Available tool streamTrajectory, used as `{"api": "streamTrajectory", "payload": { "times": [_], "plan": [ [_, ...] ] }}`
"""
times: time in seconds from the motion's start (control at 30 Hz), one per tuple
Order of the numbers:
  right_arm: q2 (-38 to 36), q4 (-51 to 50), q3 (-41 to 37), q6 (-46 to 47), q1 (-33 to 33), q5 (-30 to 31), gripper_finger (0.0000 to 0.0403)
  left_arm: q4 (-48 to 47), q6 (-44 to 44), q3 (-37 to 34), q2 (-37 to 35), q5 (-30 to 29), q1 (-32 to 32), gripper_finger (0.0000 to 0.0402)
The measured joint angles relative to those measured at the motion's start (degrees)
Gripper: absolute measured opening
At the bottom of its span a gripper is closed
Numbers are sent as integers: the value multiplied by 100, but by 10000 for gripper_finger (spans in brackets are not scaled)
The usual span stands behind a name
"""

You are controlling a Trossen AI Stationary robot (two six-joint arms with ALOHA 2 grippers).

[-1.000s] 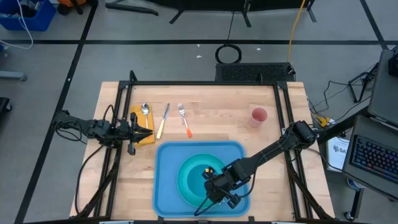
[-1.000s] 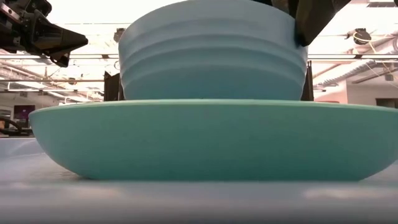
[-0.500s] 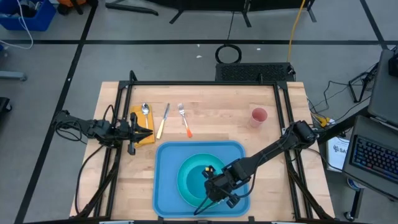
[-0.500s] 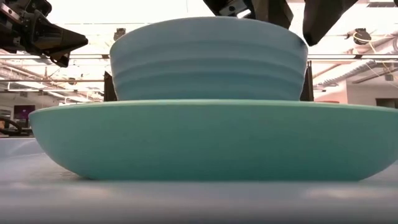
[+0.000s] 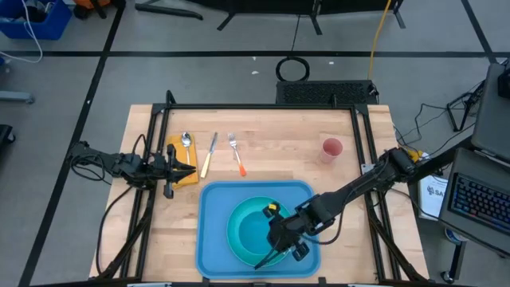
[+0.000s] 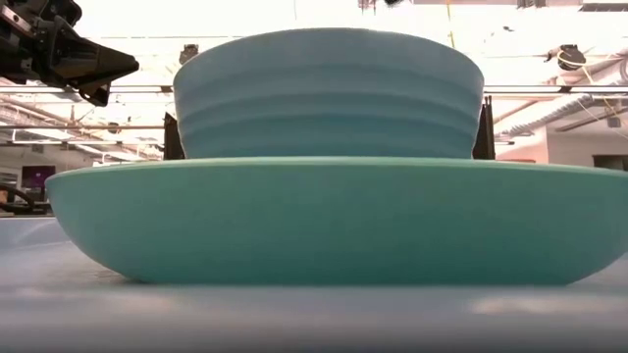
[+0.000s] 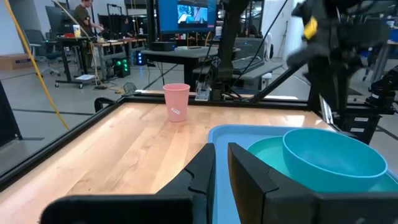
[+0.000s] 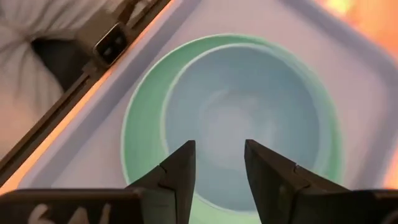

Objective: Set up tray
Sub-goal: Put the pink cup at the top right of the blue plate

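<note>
Turquoise bowl (image 5: 256,233) partly hidden under right pincer (image 8: 219,163), fingers apart, empty.

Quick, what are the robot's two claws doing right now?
Left gripper: nearly shut, holding nothing, at the table's left edge.
Right gripper: open, empty, above the bowl.

In the low view the plate (image 6: 334,221) and bowl (image 6: 329,93) fill the frame, hiding the cutlery; the tray (image 6: 314,319) is a blurred strip.
</note>
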Motion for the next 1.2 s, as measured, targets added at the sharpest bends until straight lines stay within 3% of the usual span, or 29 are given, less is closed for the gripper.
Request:
{"api": "streamTrajectory", "payload": {
  "times": [0.57,0.73,0.9,1.2],
  "plan": [
    [-1088,-1211,0,667,-303,2529,126,-24,-17,0,0,0,-1,47],
    [-1153,-1748,0,1117,-574,2579,125,-25,-42,0,0,0,-2,47],
    [-1148,-2652,-1,2082,-894,3137,125,-28,-46,0,0,2,0,47],
    [-1151,-3838,-2,3409,-1456,3162,125,-27,-81,0,0,2,-2,47]
  ]
}}
